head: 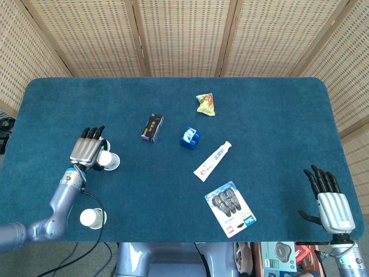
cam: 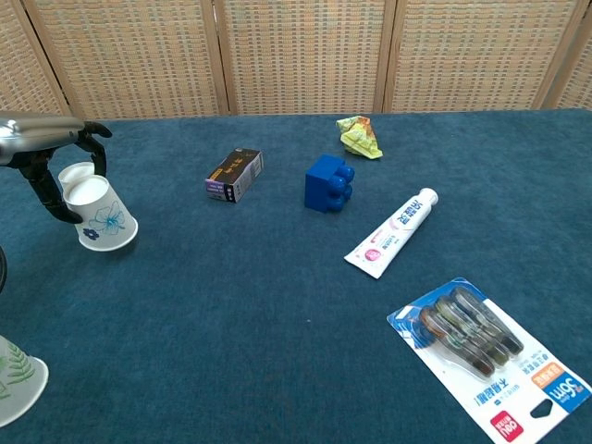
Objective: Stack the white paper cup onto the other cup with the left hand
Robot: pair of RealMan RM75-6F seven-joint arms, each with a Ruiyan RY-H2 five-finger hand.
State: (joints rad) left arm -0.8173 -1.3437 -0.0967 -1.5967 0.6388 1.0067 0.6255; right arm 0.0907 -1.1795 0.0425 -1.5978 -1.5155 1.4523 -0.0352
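- Left robot hand (head: 87,152): at the left side of the worktop (head: 259,115), fingers curled round the white paper cup (cam: 97,214), holding it by its upper wall
- White paper cup: printed with a blue flower, upturned with its closed base uppermost and its wide mouth low near the cloth, tilted; in the chest view a second white rim, the other cup (cam: 76,172), shows just behind it, so the two are close or already partly nested; I cannot tell which
- Handling, as a judgement: thin paper, very light, crushes under a hard squeeze; the tapered wall can slip through the fingers; best held lightly around the mid-wall, clear of the mouth so it can slide over the other cup
- Right robot hand (head: 330,198): at the near right edge, fingers spread, holding nothing
- Leaf-print cup (cam: 17,379): upturned near the front left corner, well apart from the held one
- Other stock: dark small box (head: 152,127), blue block (head: 190,138), crumpled yellow-green wrapper (head: 206,104), toothpaste tube (head: 212,161), carded blister pack (head: 230,208)
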